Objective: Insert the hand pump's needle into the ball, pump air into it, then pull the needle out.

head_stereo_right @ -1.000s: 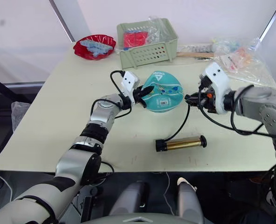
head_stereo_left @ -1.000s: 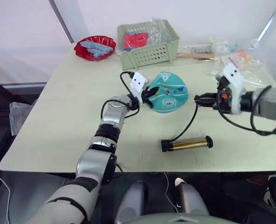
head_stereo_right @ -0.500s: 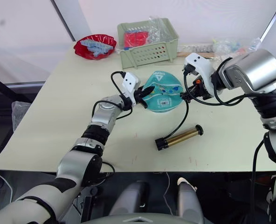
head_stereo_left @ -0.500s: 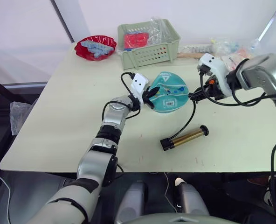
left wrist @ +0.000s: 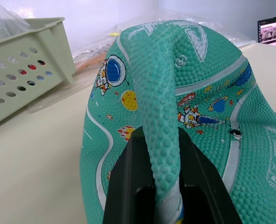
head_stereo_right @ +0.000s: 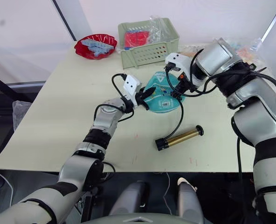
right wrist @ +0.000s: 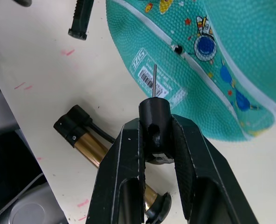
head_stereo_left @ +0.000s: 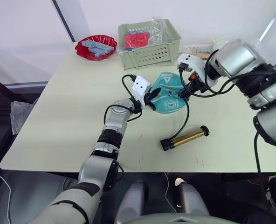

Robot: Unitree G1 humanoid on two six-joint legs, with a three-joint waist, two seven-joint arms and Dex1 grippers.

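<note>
A flat teal ball [head_stereo_left: 168,92] is held above the counter [head_stereo_left: 63,112], a fold clenched in the left jaws [left wrist: 161,186]. The right jaws [right wrist: 154,140] grip the needle [right wrist: 155,80] just above it, not yet inserted. The pump [head_stereo_left: 185,138] lies nearby; pumping remains.

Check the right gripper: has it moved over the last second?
Yes. The right gripper, shut on the needle fitting, has swung in from the table's right side to the ball, ending nearer the green basket.
</note>
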